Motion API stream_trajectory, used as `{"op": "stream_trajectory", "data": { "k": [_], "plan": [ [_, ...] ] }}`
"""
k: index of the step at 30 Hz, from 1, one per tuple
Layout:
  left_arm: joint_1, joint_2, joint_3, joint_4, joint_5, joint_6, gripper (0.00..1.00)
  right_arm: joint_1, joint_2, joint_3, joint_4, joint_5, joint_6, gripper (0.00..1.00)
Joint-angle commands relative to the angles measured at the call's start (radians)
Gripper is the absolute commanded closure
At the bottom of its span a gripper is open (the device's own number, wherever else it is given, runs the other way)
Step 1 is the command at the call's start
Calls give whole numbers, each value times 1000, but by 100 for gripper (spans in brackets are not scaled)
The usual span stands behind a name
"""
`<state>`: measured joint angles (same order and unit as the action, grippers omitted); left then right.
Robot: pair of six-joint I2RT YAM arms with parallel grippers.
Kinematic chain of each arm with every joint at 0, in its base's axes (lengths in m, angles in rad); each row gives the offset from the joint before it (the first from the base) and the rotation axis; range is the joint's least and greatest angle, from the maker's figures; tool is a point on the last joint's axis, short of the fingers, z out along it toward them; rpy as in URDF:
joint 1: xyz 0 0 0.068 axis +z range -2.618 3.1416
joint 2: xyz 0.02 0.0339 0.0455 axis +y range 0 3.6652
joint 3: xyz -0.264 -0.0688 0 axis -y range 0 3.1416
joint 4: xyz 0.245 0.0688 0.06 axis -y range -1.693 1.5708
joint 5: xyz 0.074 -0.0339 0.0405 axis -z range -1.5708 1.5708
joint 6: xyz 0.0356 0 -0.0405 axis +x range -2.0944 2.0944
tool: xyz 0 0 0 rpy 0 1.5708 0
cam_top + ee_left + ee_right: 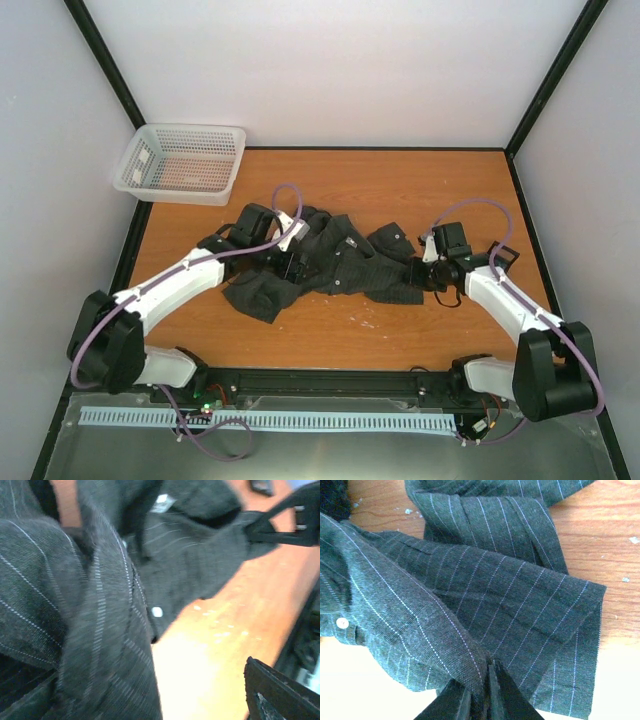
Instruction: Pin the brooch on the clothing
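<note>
The dark pinstriped shirt (340,262) lies crumpled in the middle of the wooden table (400,180). My left gripper (290,265) is raised above the shirt's left part. In the left wrist view only one finger (280,690) shows, far right with bare table beside it. Cloth (90,630) with a white button (157,612) covers the other side, so the jaws look open. My right gripper (420,272) is shut on a fold of the shirt's right edge (485,595), pinched at the fingertips (487,667). No brooch shows in any view.
A white mesh basket (182,162) stands at the far left corner. Small white specks (365,322) lie on the wood in front of the shirt. White walls with black frame posts enclose the table.
</note>
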<state>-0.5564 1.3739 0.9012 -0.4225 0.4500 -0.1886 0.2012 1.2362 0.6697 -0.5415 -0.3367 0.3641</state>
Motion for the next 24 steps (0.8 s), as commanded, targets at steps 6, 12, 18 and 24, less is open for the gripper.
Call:
{"op": "stream_trajectory", "data": {
  "k": [6, 12, 18, 24],
  "plan": [
    [3, -160, -25, -8, 379, 22, 14, -11, -104, -6, 18, 8, 13, 89],
    [4, -93, 86, -70, 142, -7, 9, -12, -125, -21, 19, 9, 17, 89],
    [4, 35, 282, -137, 12, 4, 11, -13, -142, -21, 14, 13, 12, 88],
    [4, 135, 327, -154, -7, 2, 12, -14, -154, -18, 17, 19, 11, 88]
  ]
}}
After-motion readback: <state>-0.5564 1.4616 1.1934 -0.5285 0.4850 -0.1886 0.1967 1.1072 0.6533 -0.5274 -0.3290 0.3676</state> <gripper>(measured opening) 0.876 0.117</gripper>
